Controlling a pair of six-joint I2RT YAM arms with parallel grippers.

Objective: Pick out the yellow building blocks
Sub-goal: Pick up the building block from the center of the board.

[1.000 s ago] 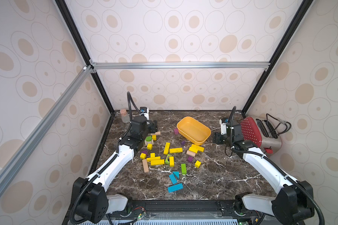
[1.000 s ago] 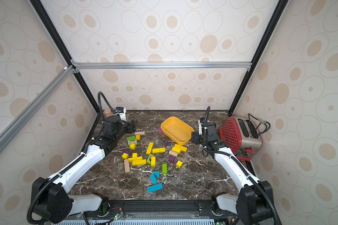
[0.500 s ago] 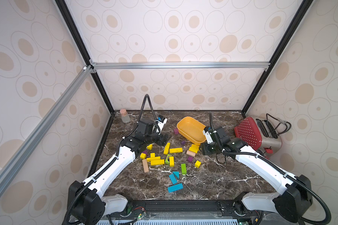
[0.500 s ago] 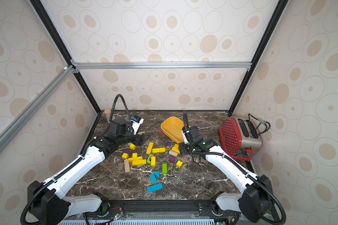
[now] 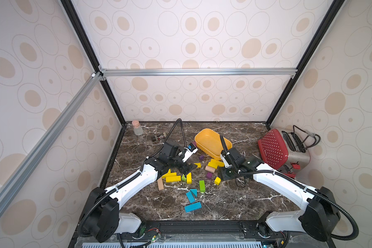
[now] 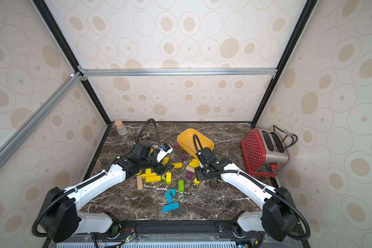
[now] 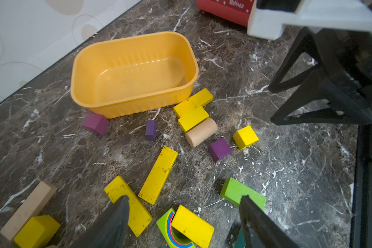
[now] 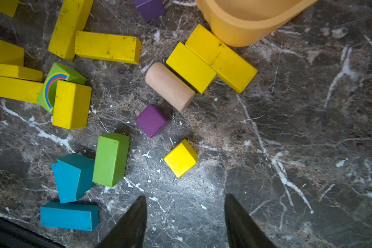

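Several yellow building blocks lie loose mid-table: bars in a cluster (image 5: 173, 178) (image 6: 153, 178), a pair (image 5: 213, 164) beside the tub, and a lone cube (image 5: 217, 180) (image 8: 180, 157). My left gripper (image 5: 186, 168) hovers over the cluster, open. In the left wrist view the left gripper (image 7: 184, 204) straddles a short yellow block (image 7: 192, 225) that leans on a green rainbow arch (image 7: 170, 234), without touching it. My right gripper (image 5: 228, 174) hangs just right of the cube. In the right wrist view the right gripper (image 8: 185, 197) is open over bare marble, the cube just ahead of it.
An empty orange-yellow tub (image 5: 211, 139) sits behind the blocks. Among the yellow ones lie a wooden cylinder (image 5: 209, 169), purple cubes (image 5: 209, 175), a green bar (image 5: 201, 185), blue blocks (image 5: 192, 207) and a wooden bar (image 5: 160, 184). Red toaster (image 5: 275, 150) back right, corked bottle (image 5: 137, 128) back left.
Both arms have swung from the back of the table forward and inward over the blocks. The right jaws stand narrower than a second ago. No block has moved.
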